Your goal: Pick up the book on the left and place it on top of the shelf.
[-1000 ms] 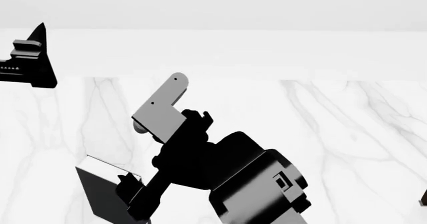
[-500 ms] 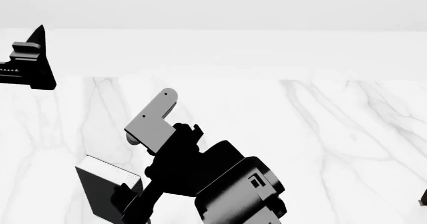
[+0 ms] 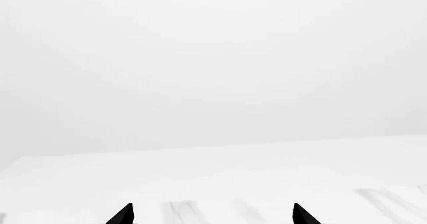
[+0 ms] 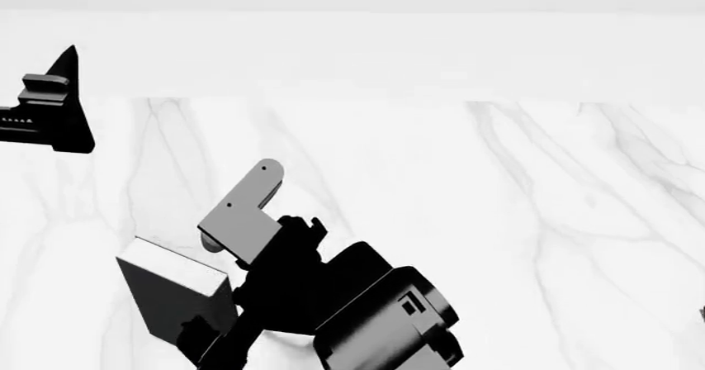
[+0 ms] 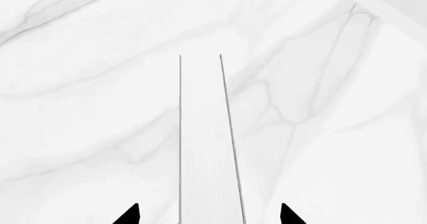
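- In the head view we see our right gripper [image 4: 204, 337] low at the frame's left of centre, its dark arm rising from the bottom edge
- The book [image 4: 177, 287] stands on the marble by that gripper, tilted, with its white page edges facing up and its charcoal cover facing us
- In the right wrist view the book [image 5: 207, 144] appears as a pale strip running between the two dark fingertips [image 5: 128, 215], which stand either side of it; we read the fingers as open around the book
- Our left gripper [image 4: 49, 106] hangs at the far left of the head view, well apart from the book
- In the left wrist view its fingertips [image 3: 123, 215] are spread, with nothing between them
- Below lies a white marble floor [image 4: 529, 221]
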